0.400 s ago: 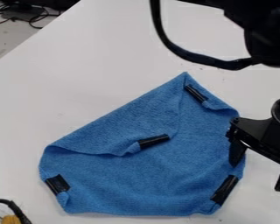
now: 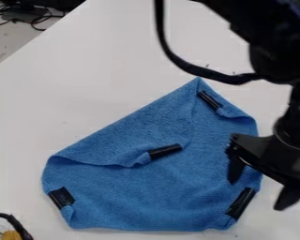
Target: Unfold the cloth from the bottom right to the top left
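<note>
The gripper hangs over the right side of the blue cloth, its fingers spread wide apart with nothing between them. One finger is over the cloth and the other is past its right edge. Black clips or tape pieces mark the cloth's corners, one of them just below the gripper at the bottom right. The cloth's upper left part is folded over, and the folded corner with its black piece lies near the cloth's middle.
The white table surrounds the cloth. A yellow object with a black cable is at the bottom left corner. Dark cables lie beyond the table's edge at the top left.
The gripper has moved left and slightly down, so that one finger is farther over the cloth. The cloth has not moved.
</note>
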`<control>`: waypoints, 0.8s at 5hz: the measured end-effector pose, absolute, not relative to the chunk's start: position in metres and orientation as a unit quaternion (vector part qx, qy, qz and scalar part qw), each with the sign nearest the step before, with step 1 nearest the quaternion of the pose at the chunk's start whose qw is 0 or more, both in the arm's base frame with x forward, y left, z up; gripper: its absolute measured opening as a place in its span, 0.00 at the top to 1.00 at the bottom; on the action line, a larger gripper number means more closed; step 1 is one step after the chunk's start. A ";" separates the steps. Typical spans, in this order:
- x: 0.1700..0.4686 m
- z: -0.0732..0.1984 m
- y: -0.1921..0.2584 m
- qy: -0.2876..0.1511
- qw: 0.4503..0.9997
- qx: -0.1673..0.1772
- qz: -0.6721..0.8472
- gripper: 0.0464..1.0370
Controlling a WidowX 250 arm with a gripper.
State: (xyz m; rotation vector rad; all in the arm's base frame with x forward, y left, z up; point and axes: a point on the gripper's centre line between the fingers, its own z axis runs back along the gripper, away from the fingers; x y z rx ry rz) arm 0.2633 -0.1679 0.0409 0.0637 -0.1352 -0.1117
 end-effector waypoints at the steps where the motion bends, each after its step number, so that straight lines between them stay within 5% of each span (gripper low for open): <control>1: 0.265 0.048 -0.149 -0.078 0.996 0.029 -0.036 0.04; 4: 0.270 0.041 -0.065 -0.072 0.996 0.043 0.014 0.04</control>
